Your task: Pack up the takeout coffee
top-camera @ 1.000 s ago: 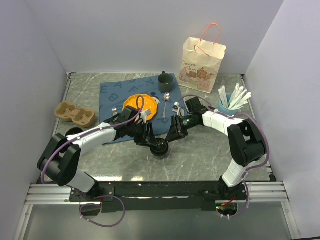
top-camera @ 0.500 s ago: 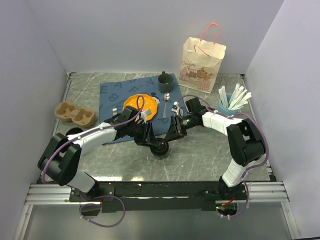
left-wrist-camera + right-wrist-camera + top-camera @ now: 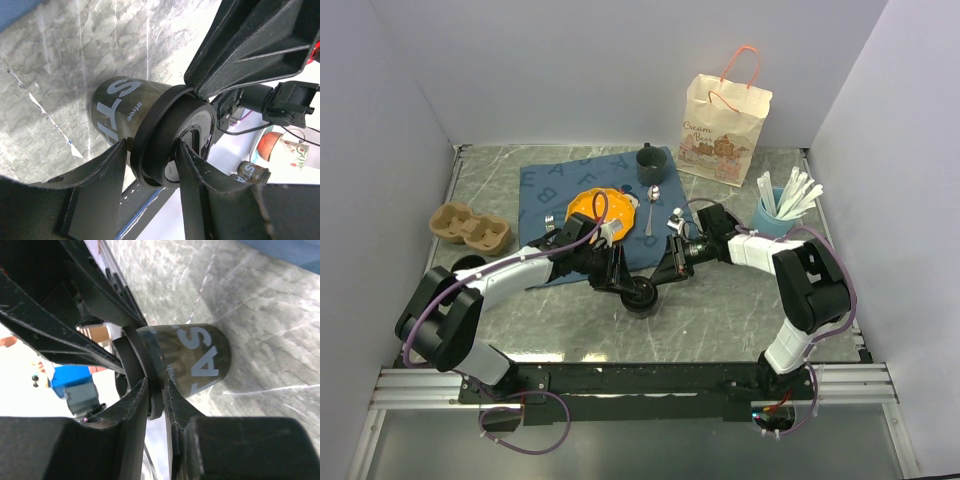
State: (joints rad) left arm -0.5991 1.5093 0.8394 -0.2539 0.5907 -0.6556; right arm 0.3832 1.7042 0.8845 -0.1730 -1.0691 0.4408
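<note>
The takeout coffee cup (image 3: 642,296) stands on the marble table, dark with white lettering and a black lid. My left gripper (image 3: 625,283) reaches in from the left, my right gripper (image 3: 661,279) from the right. In the left wrist view the cup (image 3: 117,107) shows its lid (image 3: 175,135), and the left gripper (image 3: 152,147) is part open across it, one finger under the rim and one on the top. In the right wrist view the cup (image 3: 195,357) has its lid rim (image 3: 137,365) pinched between the fingers of the right gripper (image 3: 156,385).
A paper bag (image 3: 723,120) stands at the back right. A cardboard cup carrier (image 3: 470,227) lies at the left. On the blue mat (image 3: 560,190) are an orange plate (image 3: 600,205), a dark mug (image 3: 648,158) and a spoon (image 3: 653,205). A blue cup of stirrers (image 3: 778,205) stands right.
The right gripper's fingers have drawn together onto the lid rim, and its wrist has shifted slightly away from the cup. The left arm and the cup have stayed put.
</note>
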